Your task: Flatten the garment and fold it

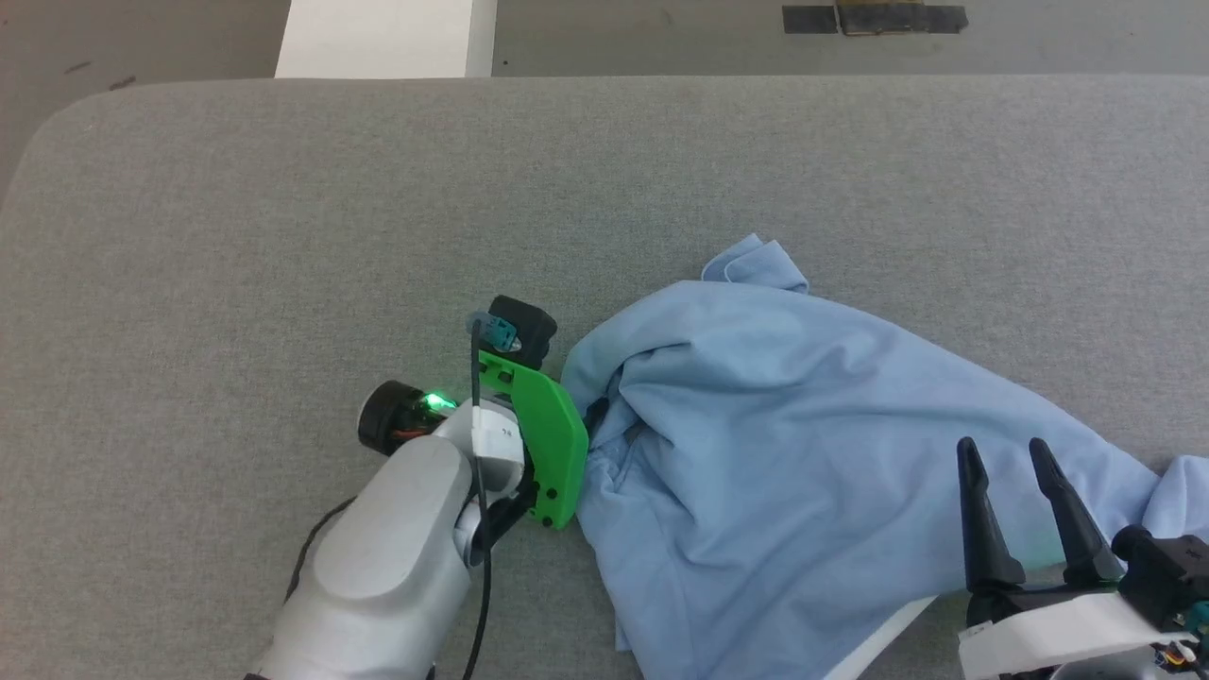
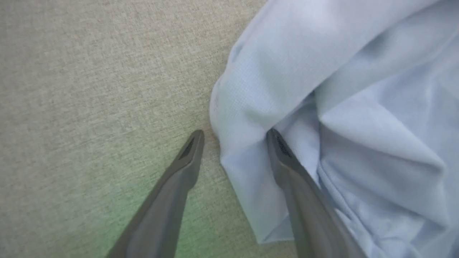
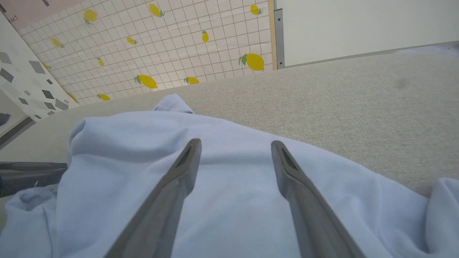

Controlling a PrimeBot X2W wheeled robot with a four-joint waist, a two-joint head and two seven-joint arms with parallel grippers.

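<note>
I see my left end effector (image 2: pixel 235 138) released, straddling the edge of the crumpled shirt (image 1: pixel 803 425) on the worktop (image 1: pixel 283 208); my right end effector (image 3: pixel 236 145) hangs released above it.

Looks like a test lab: grey fabric-covered table (image 1: pixel 283 189), lemon-printed white tile backdrop (image 3: pixel 161 43), black tape strip (image 1: pixel 874 19) on concrete floor (image 1: pixel 614 38).

The grey table (image 1: pixel 236 236) has lots of room on the left. The crumpled blue shirt (image 1: pixel 756 425) fills the right side.
</note>
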